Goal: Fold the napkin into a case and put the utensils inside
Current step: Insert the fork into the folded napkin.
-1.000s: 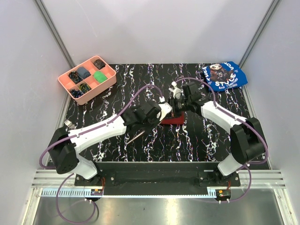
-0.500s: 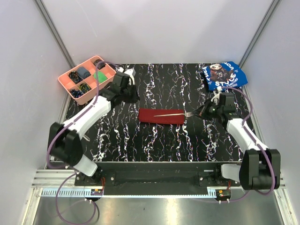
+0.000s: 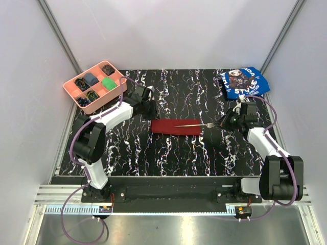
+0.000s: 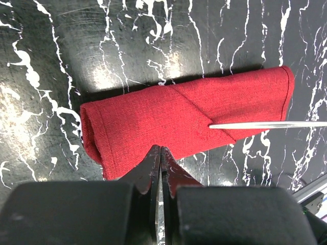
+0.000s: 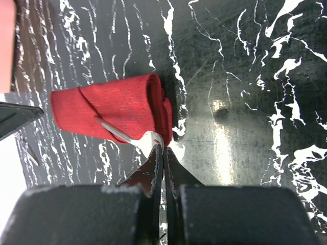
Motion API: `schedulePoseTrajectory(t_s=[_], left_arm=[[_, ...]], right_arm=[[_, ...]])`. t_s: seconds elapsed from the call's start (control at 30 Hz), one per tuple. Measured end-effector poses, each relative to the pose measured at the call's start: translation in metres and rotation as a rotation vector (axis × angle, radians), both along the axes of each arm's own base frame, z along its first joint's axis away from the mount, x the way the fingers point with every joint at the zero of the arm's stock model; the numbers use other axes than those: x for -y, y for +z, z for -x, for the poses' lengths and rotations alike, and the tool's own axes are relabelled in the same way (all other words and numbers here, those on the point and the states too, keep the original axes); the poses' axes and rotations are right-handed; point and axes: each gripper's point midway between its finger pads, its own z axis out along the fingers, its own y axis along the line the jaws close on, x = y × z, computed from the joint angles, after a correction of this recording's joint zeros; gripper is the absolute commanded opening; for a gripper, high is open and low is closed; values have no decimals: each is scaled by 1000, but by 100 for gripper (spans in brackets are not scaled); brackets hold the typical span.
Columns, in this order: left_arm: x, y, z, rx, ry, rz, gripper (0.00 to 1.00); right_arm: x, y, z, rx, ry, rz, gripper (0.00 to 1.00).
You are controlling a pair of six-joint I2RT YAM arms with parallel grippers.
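Now: your right claw point(image 5: 162, 149) is pressed together on the tine end of the fork point(image 5: 118, 131), as far as the wrist view shows. Pinching there leaves the handle free to slide under the diagonal flap of the case point(image 5: 115, 104). The handle tip sits under that flap, while the neck and head stick out past the case's right end.

Your left claw point(image 4: 160, 150) is pressed together on nothing and hovers near the case's left end, probably to steady the cloth against the push. Contact can't be confirmed.

The case lies mid-desk point(image 3: 168, 153), long axis left to right.

Count:
- case: 1
- fork: 1, other cutlery at the desk's left side
- tray point(image 3: 102, 102): 1, back left
- blue cloth point(image 3: 244, 81): 1, back right
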Motion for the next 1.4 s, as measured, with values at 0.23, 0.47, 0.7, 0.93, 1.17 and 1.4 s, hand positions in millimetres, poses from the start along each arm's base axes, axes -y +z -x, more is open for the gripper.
schedulePoseTrajectory(t_s=[0.23,0.47,0.7,0.93,1.17,1.4], left_arm=[[-4,-12,-2,-27,13,-13,2],[-6,-32,0,-68,17,-37,1],[-10,-40,0,-82,22,-58,1],[-15,-48,4,-98,29,-65,1],[-22,-49,10,-106,42,-67,1],[-24,-50,9,-111,60,-59,0]], right_arm=[[1,-15,-4,-28,18,18,0],[1,-16,-9,-22,20,19,0],[10,-5,-20,12,0,22,0],[8,-15,-24,-6,25,8,0],[-1,-14,-28,11,54,-42,0],[-10,-18,-34,13,67,-89,0]])
